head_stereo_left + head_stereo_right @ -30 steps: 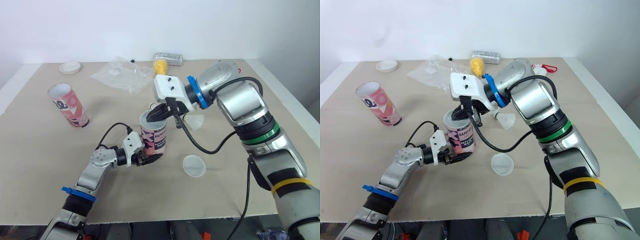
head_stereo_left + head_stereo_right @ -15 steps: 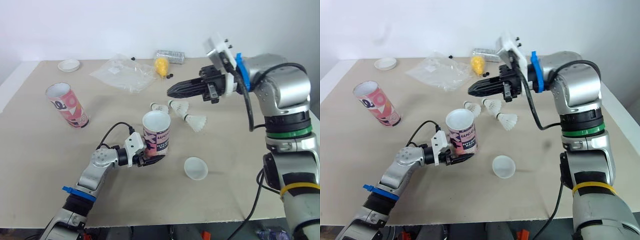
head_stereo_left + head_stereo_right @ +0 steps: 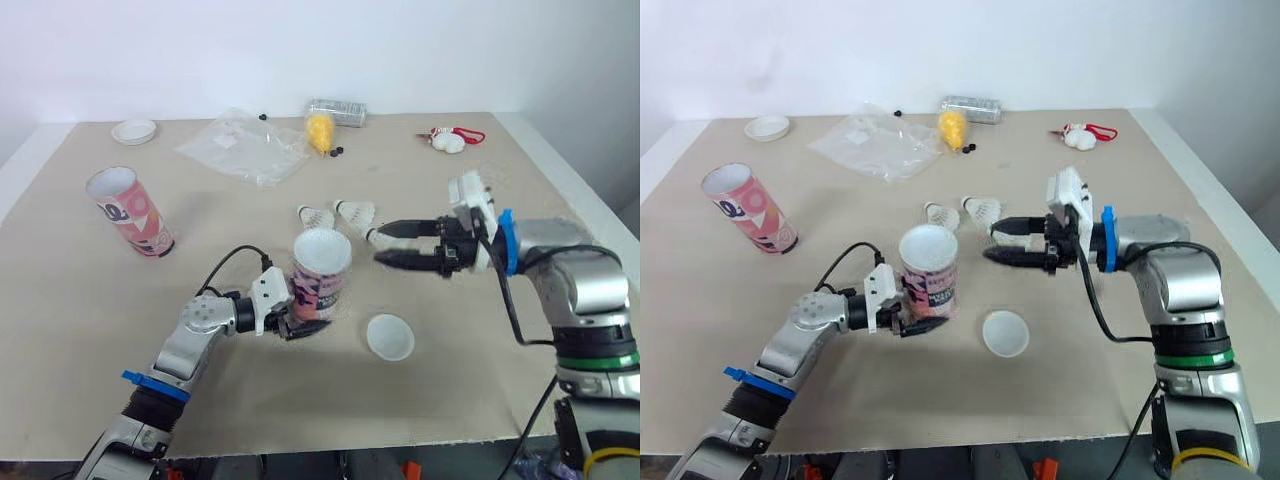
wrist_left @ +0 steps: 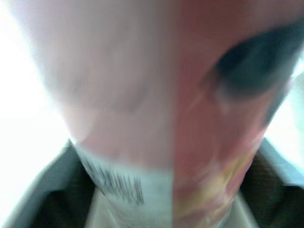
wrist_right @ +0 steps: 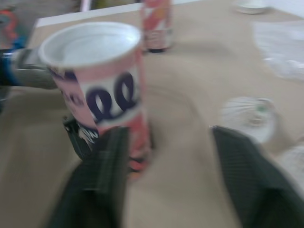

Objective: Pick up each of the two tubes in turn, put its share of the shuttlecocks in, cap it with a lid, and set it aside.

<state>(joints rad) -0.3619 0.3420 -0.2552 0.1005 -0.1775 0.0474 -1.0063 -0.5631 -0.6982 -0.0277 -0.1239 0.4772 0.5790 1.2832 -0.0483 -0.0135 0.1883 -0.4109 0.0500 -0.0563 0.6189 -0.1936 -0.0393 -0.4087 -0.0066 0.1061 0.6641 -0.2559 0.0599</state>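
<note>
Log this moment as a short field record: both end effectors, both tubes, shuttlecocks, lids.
left end effector: shut on base of pink printed cardboard tube, uncapped
right end effector: open, empty, fingers aimed at that tube
second pink tube: stands uncapped at the table's left
white feather shuttlecocks: three loose behind held tube
white round lid: on table, right of held tube
second white lid: far left corner
</note>
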